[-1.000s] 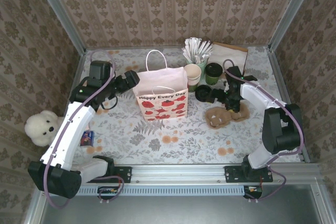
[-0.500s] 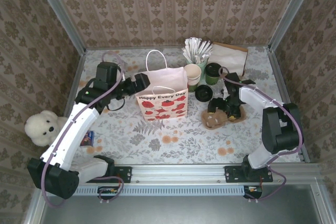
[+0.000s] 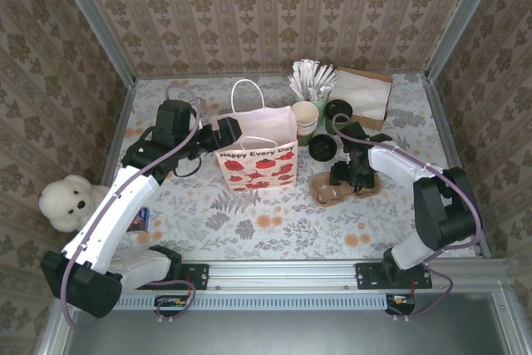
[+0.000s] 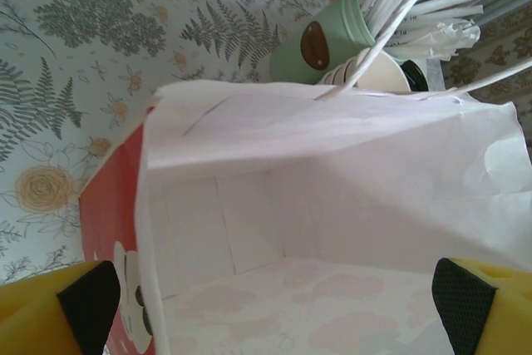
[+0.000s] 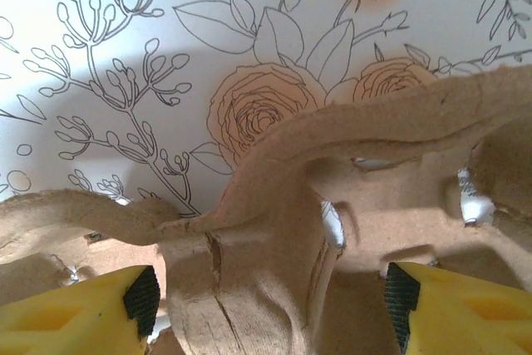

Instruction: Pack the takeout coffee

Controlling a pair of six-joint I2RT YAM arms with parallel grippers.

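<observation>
Straddling the cardboard carrier (image 5: 274, 205)'s ridge, the right gripper (image 5: 270, 297) has its fingers apart, unclamped. Wide open, the left gripper (image 4: 276, 295) hangs over the paper bag (image 4: 349, 164), and its wrist view shows the white inside. Overhead, the takeout coffee (image 3: 338, 112) stands upper right of centre.

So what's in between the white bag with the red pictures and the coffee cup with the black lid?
The stack of lidless cups stands between the white bag and the lidded coffee cup. You can see that in the top view.
</observation>
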